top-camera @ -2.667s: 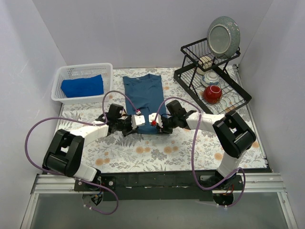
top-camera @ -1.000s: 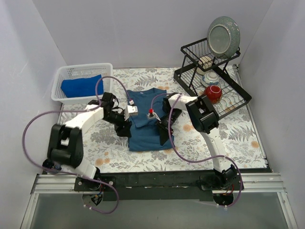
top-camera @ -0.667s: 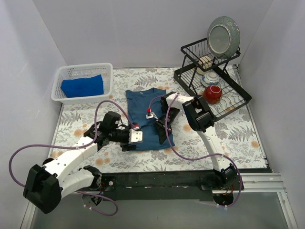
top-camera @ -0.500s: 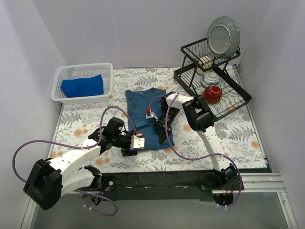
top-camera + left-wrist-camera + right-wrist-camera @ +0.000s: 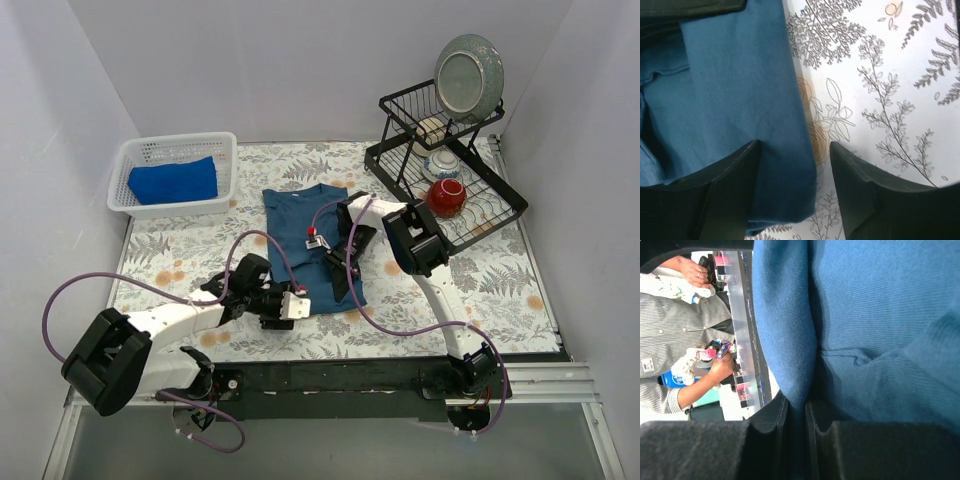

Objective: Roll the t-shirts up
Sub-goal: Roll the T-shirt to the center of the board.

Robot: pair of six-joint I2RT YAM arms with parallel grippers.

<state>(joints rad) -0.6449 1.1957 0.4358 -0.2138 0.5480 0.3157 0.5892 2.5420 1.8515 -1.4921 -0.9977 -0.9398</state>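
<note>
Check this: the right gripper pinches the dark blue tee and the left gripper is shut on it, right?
No: the left gripper is open, fingers astride the edge of the dark blue tee, per the left wrist view. The right gripper does pinch it.

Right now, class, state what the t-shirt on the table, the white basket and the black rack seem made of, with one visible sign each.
T-shirt: matte knitted cloth, likely cotton; fine weave and soft folds show close up. Basket: white plastic, probably; moulded lattice walls. Rack: thin black wire, seemingly coated metal.
</note>
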